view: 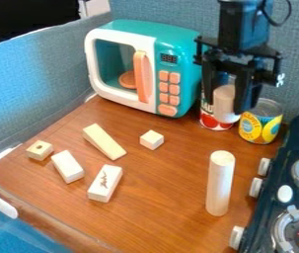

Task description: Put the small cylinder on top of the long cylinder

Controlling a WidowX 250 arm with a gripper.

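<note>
In front of 2 cans, the hand [228, 101] grips the small cylinder [225, 105].

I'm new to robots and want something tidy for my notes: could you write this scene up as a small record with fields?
held: small cylinder, upright
holder: black gripper, raised above the table
target: long cylinder, standing on end
stacked: not yet
loose blocks: five, pale, including one with a hole
behind: toy microwave, two cans
beside long cylinder: toy stove
</note>
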